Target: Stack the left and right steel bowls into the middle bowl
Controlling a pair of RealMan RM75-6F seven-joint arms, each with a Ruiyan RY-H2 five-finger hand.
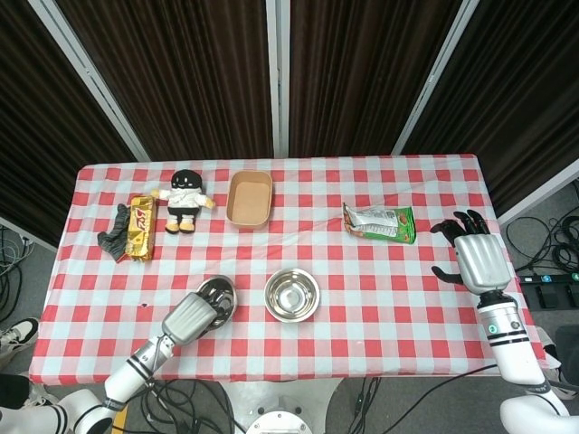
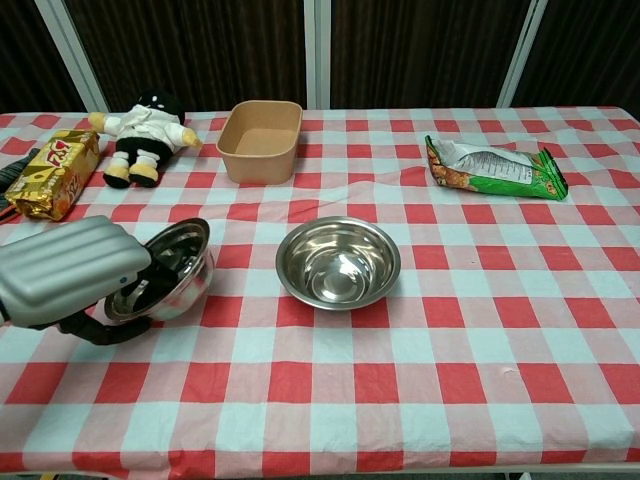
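Bowl point(image 2: 165, 272) at the table's front left, tilted up on edge, rim grasped by the left hand point(image 2: 70, 272). Middle bowl point(image 2: 338, 262) lies to its right, near. Right hand point(image 1: 475, 258) well apart, fingers spread, holding nothing.
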